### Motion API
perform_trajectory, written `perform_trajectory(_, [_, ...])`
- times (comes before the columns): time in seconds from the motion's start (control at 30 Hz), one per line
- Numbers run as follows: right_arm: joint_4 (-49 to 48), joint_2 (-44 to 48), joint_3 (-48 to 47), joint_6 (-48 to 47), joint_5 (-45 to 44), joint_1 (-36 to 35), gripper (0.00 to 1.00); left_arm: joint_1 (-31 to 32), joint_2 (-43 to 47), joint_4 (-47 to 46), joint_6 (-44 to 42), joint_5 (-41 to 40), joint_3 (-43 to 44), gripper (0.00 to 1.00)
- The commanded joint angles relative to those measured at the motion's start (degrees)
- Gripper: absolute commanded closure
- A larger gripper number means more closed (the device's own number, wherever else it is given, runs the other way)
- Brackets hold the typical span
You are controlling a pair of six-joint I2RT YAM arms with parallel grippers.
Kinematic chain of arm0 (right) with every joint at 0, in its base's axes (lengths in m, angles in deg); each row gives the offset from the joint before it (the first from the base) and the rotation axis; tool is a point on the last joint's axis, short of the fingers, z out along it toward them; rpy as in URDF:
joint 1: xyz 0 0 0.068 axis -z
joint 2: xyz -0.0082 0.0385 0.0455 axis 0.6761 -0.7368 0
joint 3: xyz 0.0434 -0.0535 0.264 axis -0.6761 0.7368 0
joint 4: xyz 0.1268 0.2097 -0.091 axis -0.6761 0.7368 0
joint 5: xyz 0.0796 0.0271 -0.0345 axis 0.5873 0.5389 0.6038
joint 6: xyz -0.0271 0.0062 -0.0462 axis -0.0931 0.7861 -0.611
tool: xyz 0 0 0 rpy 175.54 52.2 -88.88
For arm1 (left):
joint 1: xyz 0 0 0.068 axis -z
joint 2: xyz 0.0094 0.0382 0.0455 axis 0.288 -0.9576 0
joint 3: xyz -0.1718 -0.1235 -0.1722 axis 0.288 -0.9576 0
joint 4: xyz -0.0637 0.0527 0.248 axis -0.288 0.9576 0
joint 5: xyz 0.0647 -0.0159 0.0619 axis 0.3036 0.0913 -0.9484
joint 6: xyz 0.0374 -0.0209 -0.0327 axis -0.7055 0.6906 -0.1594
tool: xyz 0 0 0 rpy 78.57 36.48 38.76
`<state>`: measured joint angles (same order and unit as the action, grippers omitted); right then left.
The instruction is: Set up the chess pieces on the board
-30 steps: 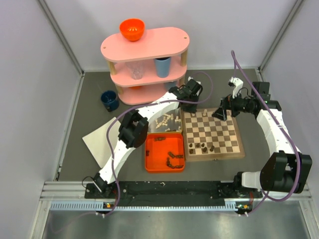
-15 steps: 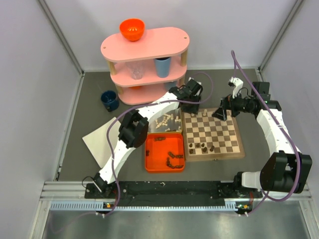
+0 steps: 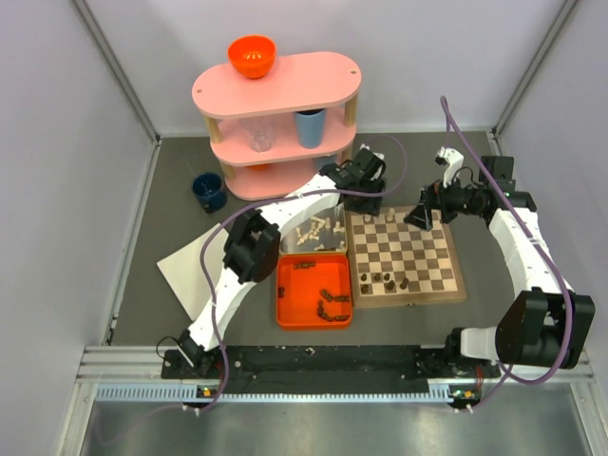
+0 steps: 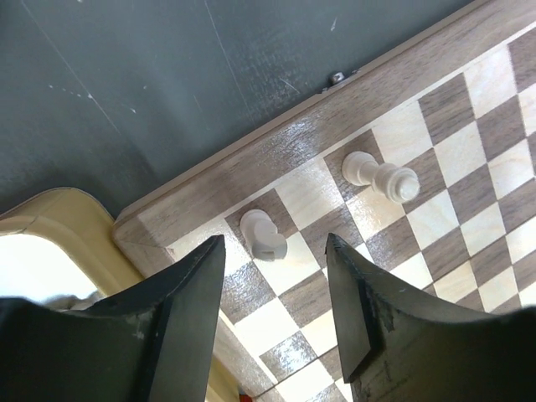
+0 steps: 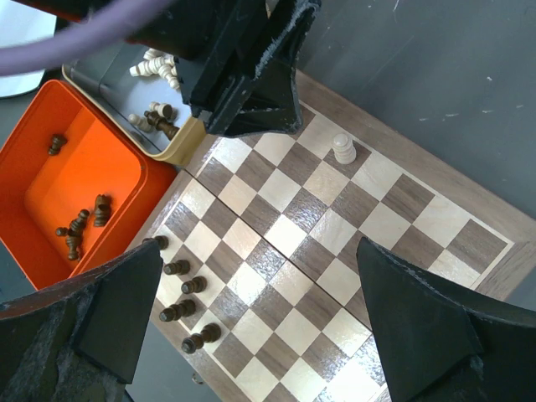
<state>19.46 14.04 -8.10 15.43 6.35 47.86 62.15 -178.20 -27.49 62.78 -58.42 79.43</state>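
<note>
The board (image 3: 423,250) lies right of centre. Several dark pieces (image 3: 385,281) stand in a row at its near left edge. Cream pieces (image 3: 390,217) stand at its far left. My left gripper (image 3: 368,203) is open and empty above the board's far left corner. In the left wrist view its open jaws (image 4: 275,276) hang over a cream knight (image 4: 263,234), with another cream piece (image 4: 381,174) beside it. My right gripper (image 3: 418,217) is wide open and empty above the board's far edge. The right wrist view (image 5: 260,318) shows the dark row (image 5: 180,293) and one cream piece (image 5: 343,148).
An orange tray (image 3: 290,285) with loose dark pieces sits left of the board. A silver tin (image 3: 328,220) with cream pieces is behind the tray. A pink shelf (image 3: 277,95) with an orange bowl (image 3: 252,55), a blue cup (image 3: 309,125) and a glass stands at the back. A dark mug (image 3: 208,190) and a white sheet (image 3: 190,271) are on the left.
My left gripper has opened wider. The right arm and the pieces have not moved.
</note>
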Motion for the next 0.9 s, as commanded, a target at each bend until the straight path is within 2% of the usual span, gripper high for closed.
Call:
perform_trajectory(0.0, [-1.64, 0.95, -0.74, -0.48, 0.37, 0.30, 0.01, -0.41, 9.42, -3.89, -2.46, -0.88, -1.32, 0.42])
perform_trajectory(0.27, [-1.64, 1.57, -0.56, -1.09, 1.42, 0.30, 0.01, -0.58, 19.44, -10.31, -5.10, -0.88, -11.15, 0.37])
perform_trajectory(0.43, [-1.64, 2.09, -0.38, -1.79, 2.39, 0.30, 0.01, -0.76, 30.42, -17.60, -7.65, -0.88, -24.42, 0.32])
perform_trajectory(0.6, [-1.64, 2.45, -0.12, -2.58, 3.09, 0.30, 0.01, -0.93, 42.29, -25.16, -10.64, -4.57, -38.73, 0.23])
perform_trajectory(0.87, [-1.64, 2.54, 0.32, -3.90, 4.84, 0.30, 0.01, -5.24, 51.52, -26.14, -9.42, -4.49, -51.76, 0.20])
